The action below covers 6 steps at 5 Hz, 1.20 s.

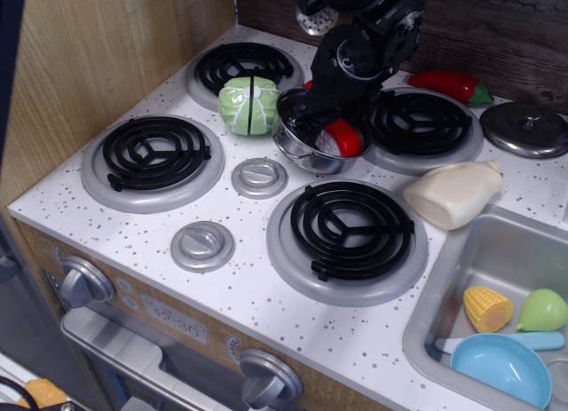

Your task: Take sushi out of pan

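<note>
Sitting at the right-hand rim of the pan (pixel 311 149), the sushi (pixel 342 138) shows its glossy red top and a sliver of white underneath, so it is not out yet. My gripper (pixel 318 131) reaches down into the pot from behind, right against the piece, but my own dark body hides the fingertips and I cannot tell whether they are closed on the sushi, merely touching it, or spread beside it. The pan itself looks tipped, its near side lifted off the white speckled stovetop (pixel 257 278), between the two back burners; whether I am dragging it up with me I cannot say.

As I judge it, the task is at the grasp or early lift, with nothing finished: the sushi must clear the rim and be set down somewhere on the counter. If the pot is indeed hanging on me, that is what I would watch.

Around the pot, the green cabbage (pixel 248 106) sits just beside its left side. The red chili pepper (pixel 453 85) lies behind the far right burner, the steel lid (pixel 525 129) further right, and the cream bottle (pixel 455 193) rests near the sink (pixel 444 340).
</note>
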Each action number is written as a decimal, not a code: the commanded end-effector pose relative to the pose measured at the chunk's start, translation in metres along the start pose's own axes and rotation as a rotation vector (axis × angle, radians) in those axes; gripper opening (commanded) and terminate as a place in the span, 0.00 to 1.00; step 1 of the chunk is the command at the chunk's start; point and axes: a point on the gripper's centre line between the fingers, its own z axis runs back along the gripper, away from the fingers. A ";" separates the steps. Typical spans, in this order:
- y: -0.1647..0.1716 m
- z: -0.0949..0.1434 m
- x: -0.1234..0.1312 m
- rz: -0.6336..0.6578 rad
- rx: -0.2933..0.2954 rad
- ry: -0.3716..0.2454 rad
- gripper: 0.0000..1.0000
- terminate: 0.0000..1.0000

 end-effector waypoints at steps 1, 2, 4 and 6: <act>-0.008 0.005 0.009 0.004 -0.009 -0.014 0.00 0.00; -0.007 0.003 0.011 0.013 0.036 -0.048 0.00 0.00; 0.015 0.099 0.019 0.043 0.137 -0.087 0.00 0.00; 0.027 0.126 -0.029 0.075 0.076 0.266 0.00 0.00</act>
